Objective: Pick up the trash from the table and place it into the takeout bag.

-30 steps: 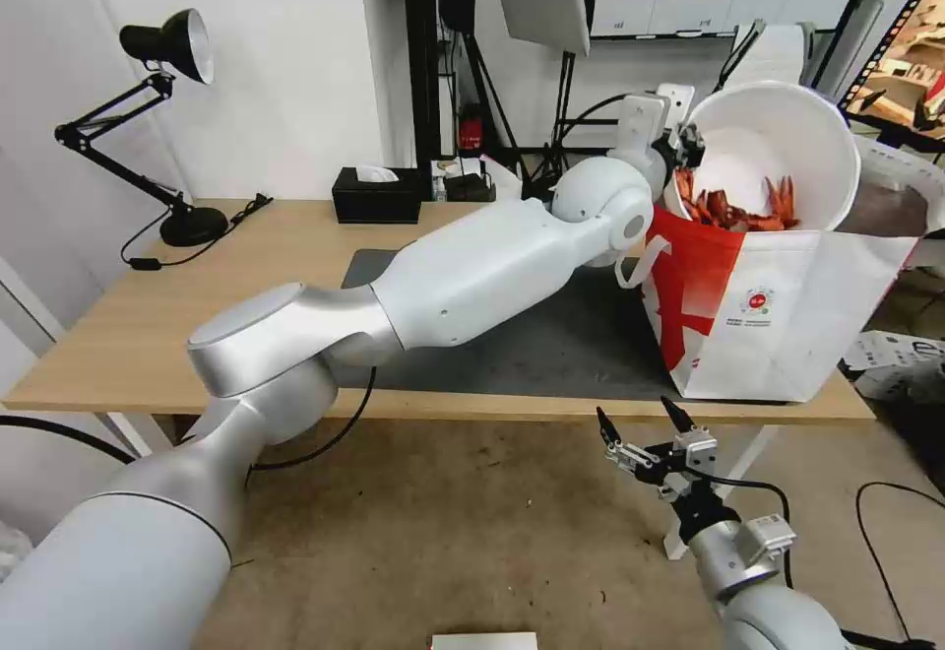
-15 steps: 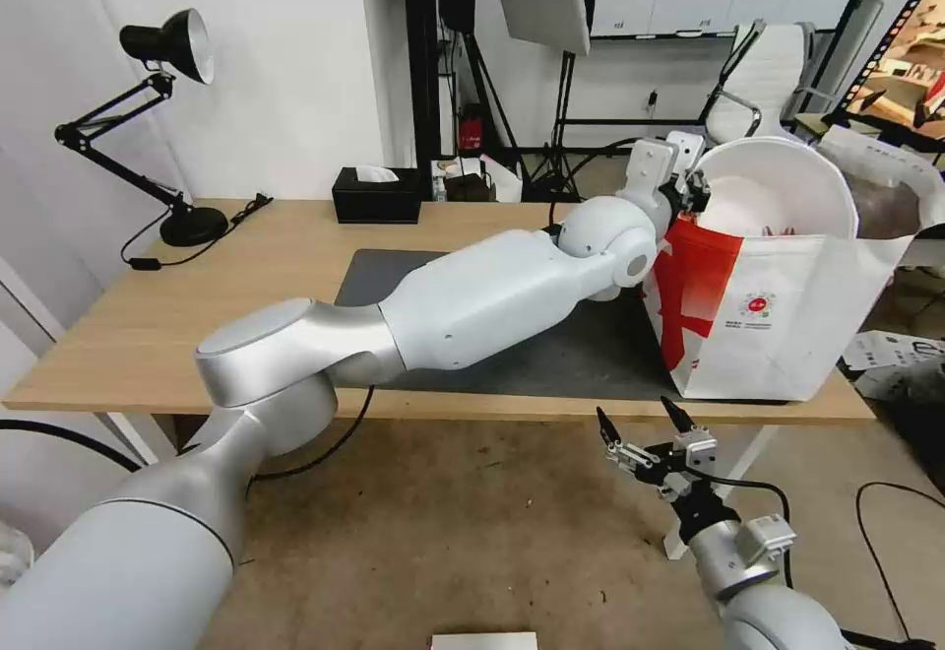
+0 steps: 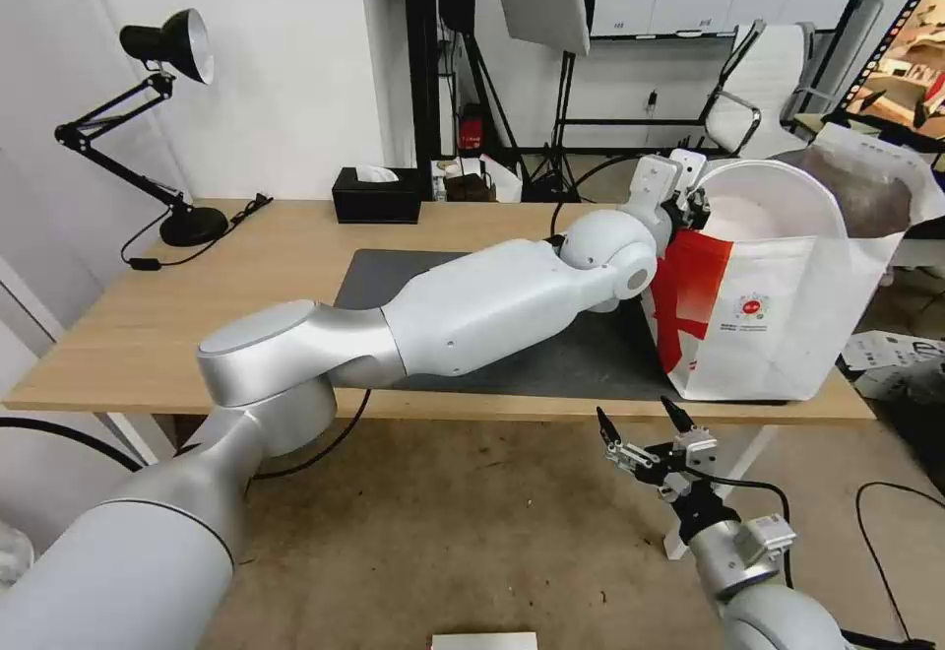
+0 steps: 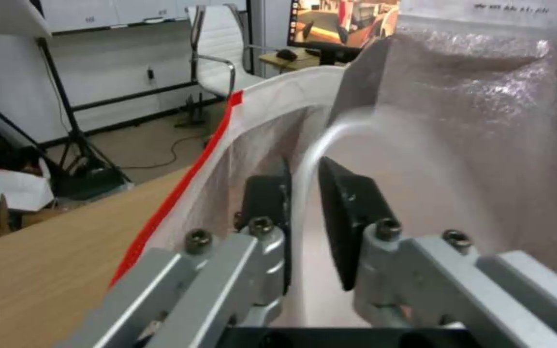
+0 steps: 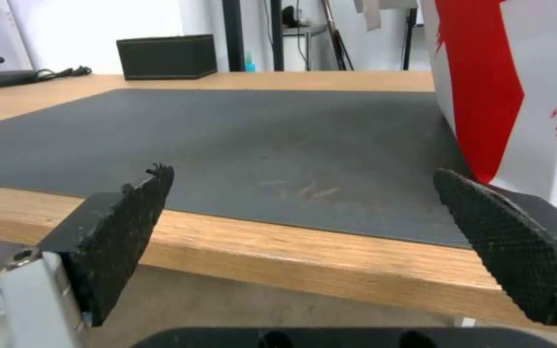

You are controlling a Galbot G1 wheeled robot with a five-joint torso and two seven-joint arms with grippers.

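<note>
Nothing can be read; the takeout bag (image 3: 787, 315) bears a small round red logo (image 3: 755, 305) with illegible print.

My light-wood table (image 3: 128, 335) carries a dark grey mat (image 3: 591, 355), with the takeout bag (image 3: 787, 335) at three o'clock, a black tissue box (image 3: 376, 195) at twelve, and a desk lamp (image 3: 192, 225) at ten.

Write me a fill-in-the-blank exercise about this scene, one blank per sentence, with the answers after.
1. The left gripper is opening around the rim of the white ____, lowered partly into the takeout bag.
2. The right gripper is held in front of the table edge with its jaws ____.
3. The takeout bag stands at the ____ end of the dark mat, by the robot's sides.
4. At the table's back edge sits a black ____ box.

Answers: bowl; open; right; tissue
</note>
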